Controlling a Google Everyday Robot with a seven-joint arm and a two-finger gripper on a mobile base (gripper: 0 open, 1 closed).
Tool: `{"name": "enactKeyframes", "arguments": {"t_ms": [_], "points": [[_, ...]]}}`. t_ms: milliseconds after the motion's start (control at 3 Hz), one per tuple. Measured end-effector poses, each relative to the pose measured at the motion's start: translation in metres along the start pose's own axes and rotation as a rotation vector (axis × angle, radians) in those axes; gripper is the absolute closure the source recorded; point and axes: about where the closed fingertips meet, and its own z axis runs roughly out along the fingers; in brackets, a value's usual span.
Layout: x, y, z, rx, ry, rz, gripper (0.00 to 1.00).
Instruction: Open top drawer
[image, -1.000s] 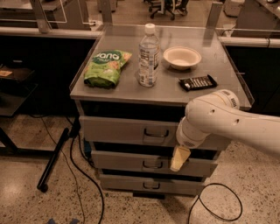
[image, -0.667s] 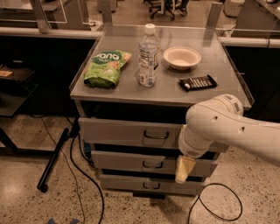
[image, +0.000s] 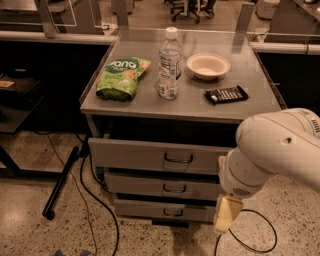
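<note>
The top drawer (image: 135, 154), uppermost of three under the table (image: 250, 75), jutted past two lower drawers (image: 140, 186). On the table were one chip bag (image: 121, 78), one bottle (image: 170, 64), one bowl (image: 208, 66) and one dark bar (image: 226, 94). The gripper (image: 226, 213) hung at the lower right; it was wide open.
</note>
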Motion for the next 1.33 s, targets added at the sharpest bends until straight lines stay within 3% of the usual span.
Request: {"name": "enactKeyframes", "arguments": {"t_ms": [333,1000,1333], "points": [[0.001,-0.007,0.0,0.012,0.008,0.012,0.0],[0.007,-0.036,0.05,0.005,0.082,0.07,0.0],[-0.003,-0.087,0.009,0.159,0.057,0.056,0.0]]}}
